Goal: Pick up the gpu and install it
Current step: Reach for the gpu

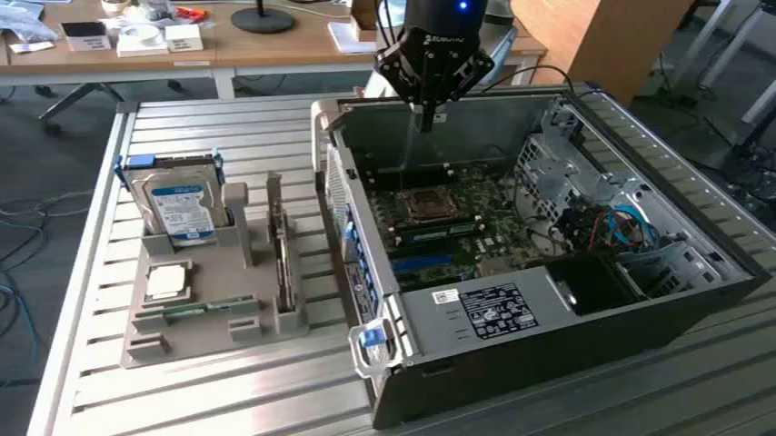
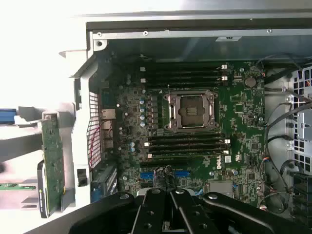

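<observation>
From my station, starting at the exterior view's left, I see the slatted metal table [image 1: 243, 127] carrying a grey holder [image 1: 216, 272]. A hard drive [image 1: 180, 207] with a blue-white label stands upright at the holder's far end. Nearer the camera a square processor chip [image 1: 167, 280] lies flat, with a narrow green memory stick [image 1: 194, 311] just in front of it.

The gpu [image 1: 282, 250] is next to the right. It stands on its long edge in a slot along the holder's right side, just beside the computer case [image 1: 546, 363] but outside it. Nothing is touching it.

The case lies on its side with the panel off. Inside I can make out the green motherboard [image 1: 485, 204] and the empty processor socket [image 1: 427, 204] near its middle.

The gripper [image 1: 427, 116] hangs above the far part of the case's open interior, pointing straight down and well apart from the gpu. Its jaws look drawn together with nothing between them.

Further right, blue cables [image 1: 633, 227] loop past the drive cage.

Through the wrist view I look down onto the motherboard, and the gpu [image 2: 52, 146] stands just outside the case's perforated back panel.
</observation>
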Tool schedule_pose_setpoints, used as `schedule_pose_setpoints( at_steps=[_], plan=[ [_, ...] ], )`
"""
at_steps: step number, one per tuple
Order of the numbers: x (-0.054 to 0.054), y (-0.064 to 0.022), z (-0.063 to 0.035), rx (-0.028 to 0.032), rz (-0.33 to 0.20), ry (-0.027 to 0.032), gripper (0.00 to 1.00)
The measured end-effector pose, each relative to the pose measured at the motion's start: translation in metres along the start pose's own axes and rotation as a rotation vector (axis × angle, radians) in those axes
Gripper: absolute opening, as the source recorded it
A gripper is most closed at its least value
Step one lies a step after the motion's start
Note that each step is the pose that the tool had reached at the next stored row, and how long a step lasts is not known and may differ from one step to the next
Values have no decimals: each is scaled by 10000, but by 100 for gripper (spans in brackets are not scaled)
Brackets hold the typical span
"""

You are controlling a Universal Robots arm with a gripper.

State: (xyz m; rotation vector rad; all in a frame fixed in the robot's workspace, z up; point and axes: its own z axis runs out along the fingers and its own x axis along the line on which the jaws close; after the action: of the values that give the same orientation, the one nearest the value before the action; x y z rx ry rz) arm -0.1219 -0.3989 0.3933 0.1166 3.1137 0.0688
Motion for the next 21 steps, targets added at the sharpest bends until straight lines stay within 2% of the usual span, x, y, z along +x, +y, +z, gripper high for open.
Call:
schedule_pose_setpoints(
  at_steps=[12, 21],
  plan=[
    [14, -1, 1, -2, 1, -1, 11],
    [116, -9, -2, 0, 0, 0, 11]
  ],
)
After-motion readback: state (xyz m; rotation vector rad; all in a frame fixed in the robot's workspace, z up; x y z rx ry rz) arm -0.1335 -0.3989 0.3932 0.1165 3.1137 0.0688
